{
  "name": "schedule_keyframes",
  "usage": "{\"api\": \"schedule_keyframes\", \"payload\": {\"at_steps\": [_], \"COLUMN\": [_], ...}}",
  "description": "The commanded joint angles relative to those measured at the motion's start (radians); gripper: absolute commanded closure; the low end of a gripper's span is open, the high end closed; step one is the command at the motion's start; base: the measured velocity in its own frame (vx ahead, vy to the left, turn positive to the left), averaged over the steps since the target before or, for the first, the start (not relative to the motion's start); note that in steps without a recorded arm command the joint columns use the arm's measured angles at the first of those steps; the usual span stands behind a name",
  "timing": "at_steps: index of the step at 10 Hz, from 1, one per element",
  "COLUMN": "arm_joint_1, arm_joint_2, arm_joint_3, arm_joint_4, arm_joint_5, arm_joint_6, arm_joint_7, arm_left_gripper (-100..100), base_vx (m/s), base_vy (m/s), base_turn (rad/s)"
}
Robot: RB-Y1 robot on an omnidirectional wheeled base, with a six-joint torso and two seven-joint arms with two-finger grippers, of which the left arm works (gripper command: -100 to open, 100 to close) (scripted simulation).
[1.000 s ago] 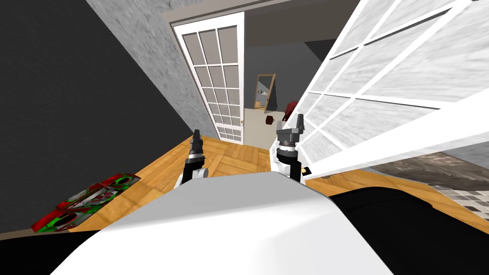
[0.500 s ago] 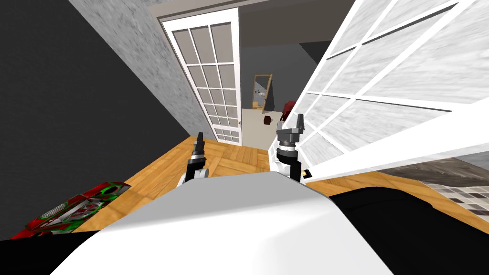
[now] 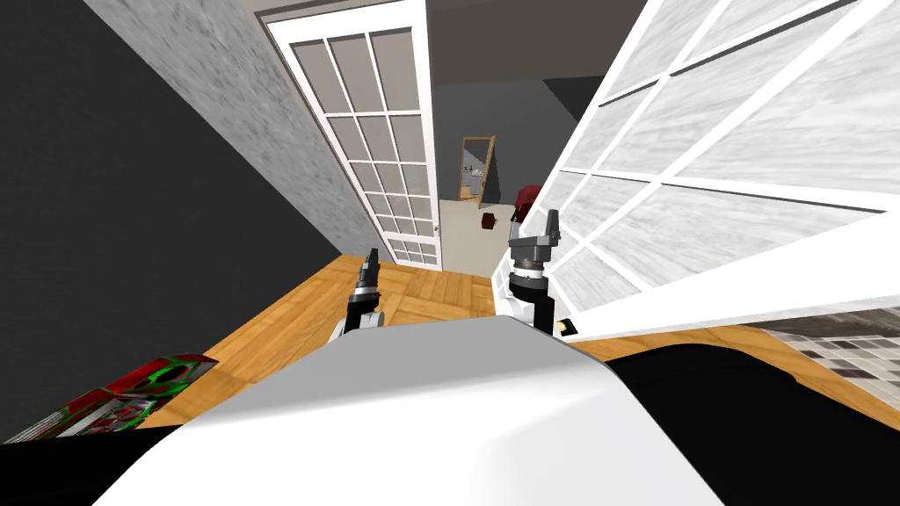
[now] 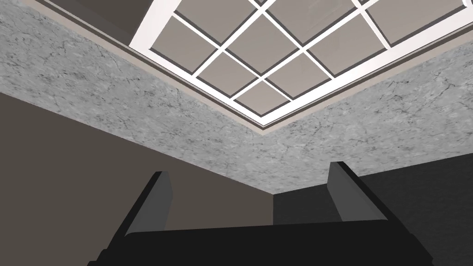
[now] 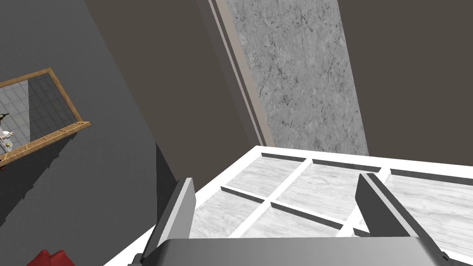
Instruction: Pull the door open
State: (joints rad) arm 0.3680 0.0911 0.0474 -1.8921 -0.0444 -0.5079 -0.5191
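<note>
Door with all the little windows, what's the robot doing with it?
The white paned door on the robot's right is swung wide open toward it. The right gripper hovers open right beside that door, holding nothing. The left gripper is open too, raised toward the other door leaf, which looks closed.

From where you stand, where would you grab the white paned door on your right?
Probably the small handle at the door's near edge, beside my open right end effector, reached from the face toward me: the flat panes give no hold.
</note>
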Motion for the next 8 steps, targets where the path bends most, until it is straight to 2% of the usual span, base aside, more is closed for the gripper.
{"api": "schedule_keyframes", "payload": {"at_steps": [1,8], "arm_joint_1": [-0.009,-0.042], "arm_joint_2": [0.004,0.013], "arm_joint_3": [0.009,0.038], "arm_joint_4": [0.044,0.204], "arm_joint_5": [-0.006,-0.039], "arm_joint_6": [-0.018,-0.072], "arm_joint_7": [-0.028,-0.144], "arm_left_gripper": [-100,-100], "base_vx": [0.099,0.108], "base_vy": [-0.014,-0.021], "base_turn": [-0.077,-0.078]}}
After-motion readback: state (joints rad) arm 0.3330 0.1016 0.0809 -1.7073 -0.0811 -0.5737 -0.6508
